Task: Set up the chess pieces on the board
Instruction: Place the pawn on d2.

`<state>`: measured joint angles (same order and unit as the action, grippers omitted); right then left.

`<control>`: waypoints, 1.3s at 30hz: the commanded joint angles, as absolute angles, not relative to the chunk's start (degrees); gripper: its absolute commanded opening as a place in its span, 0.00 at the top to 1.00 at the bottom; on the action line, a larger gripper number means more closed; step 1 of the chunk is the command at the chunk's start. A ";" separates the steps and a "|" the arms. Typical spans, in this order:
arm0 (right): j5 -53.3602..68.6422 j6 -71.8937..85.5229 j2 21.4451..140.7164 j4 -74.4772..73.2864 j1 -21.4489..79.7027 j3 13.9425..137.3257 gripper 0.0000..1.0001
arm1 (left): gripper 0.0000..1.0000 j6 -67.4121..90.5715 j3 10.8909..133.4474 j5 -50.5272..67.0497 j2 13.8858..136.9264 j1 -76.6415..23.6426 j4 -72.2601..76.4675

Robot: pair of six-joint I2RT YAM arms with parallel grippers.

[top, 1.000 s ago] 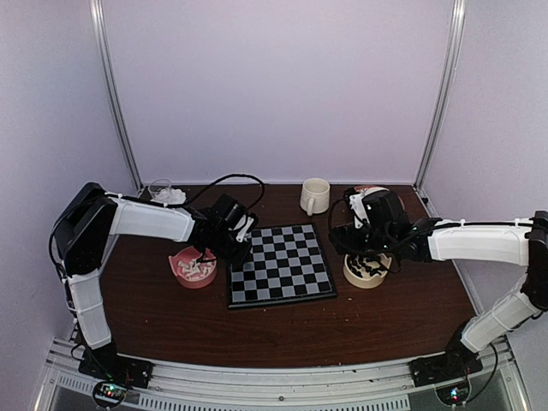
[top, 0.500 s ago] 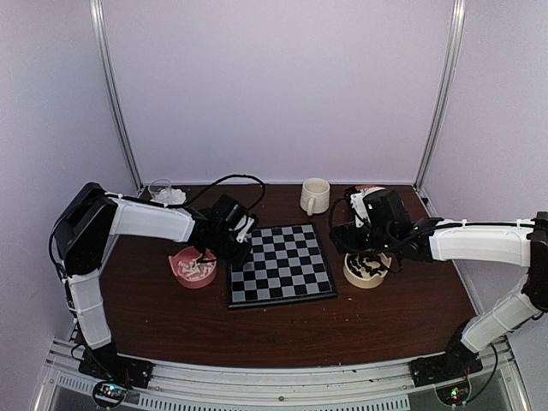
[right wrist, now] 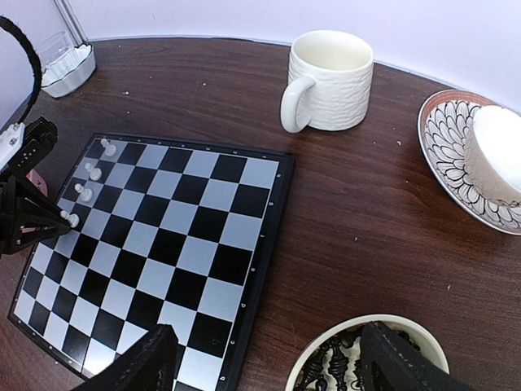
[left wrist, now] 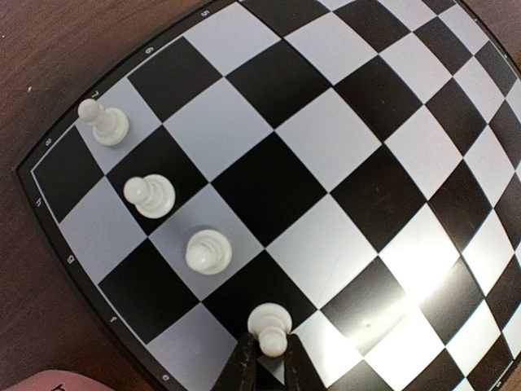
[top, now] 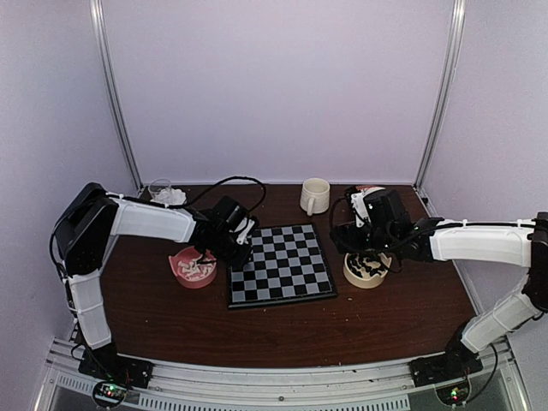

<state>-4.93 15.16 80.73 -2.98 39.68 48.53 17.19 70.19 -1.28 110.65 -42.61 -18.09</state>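
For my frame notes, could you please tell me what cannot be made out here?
Black pieces in the cream bowl: cut off by the right wrist view's bottom edge; under the right hand in the top view.
White pawns on the board: too small in the top view.
Held pawn: its base shows beyond the fingertips of the left hand in the left wrist view; touchdown unclear.
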 commanded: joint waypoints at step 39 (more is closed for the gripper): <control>-6.20 14.77 78.66 -2.20 40.11 48.60 0.19 | 0.75 26.27 57.99 -23.57 86.96 -42.80 -25.57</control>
<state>-4.97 15.14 80.14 -2.92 39.79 48.51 20.84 57.34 -14.94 86.15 -44.16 -20.10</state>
